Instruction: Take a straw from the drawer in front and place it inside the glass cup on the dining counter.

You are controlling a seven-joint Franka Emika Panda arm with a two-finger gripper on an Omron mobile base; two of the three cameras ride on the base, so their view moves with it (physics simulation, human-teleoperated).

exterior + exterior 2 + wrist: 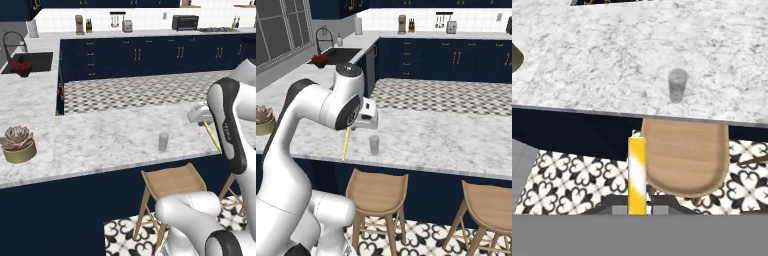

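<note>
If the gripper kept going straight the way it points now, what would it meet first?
Likely the stool below: the gripper, shut on the straw, aims down short of the counter edge, though depth is unclear.

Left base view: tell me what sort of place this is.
A rendered home kitchen: a sink and toaster oven along navy cabinets, plus a marble dining counter with a wooden stool.

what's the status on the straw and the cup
Claw shut on thin pale yellow straw, hanging down. Small see-through glass tumbler upright on white-grey marbled dining counter, straw not yet in. Nothing on the counter beside the tumbler.
</note>
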